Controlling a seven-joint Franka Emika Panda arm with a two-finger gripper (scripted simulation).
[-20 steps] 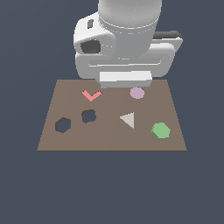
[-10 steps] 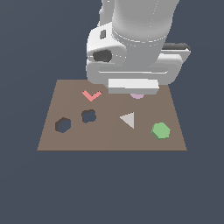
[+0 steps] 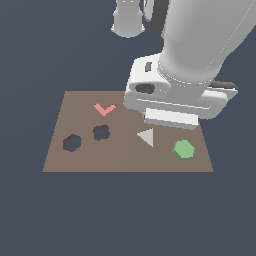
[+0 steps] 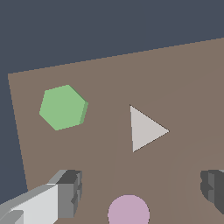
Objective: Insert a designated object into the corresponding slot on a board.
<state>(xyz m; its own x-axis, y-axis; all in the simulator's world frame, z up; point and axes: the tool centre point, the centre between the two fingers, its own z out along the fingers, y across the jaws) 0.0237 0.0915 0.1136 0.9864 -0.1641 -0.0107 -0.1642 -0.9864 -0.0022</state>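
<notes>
While the gripper [image 4: 140, 192] is held spread and empty above the purple disc [image 4: 128, 212], the green hexagonal block [image 4: 63, 107] lies untouched near the board [image 3: 55, 155] corner, well apart from the hexagonal slot [image 3: 72, 143]; the disc or grey triangle [image 4: 146, 129] could be grasped instead if descent is misaligned.

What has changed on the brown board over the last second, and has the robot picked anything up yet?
Only the arm moved: it swung toward the exterior view's right and came lower, closer to the green hexagon, and now hides the purple disc from that camera. Its hand is open and holds nothing. The hexagon, the grey triangle, the red chevron and both dark cut-outs in the board lie where they were.
</notes>
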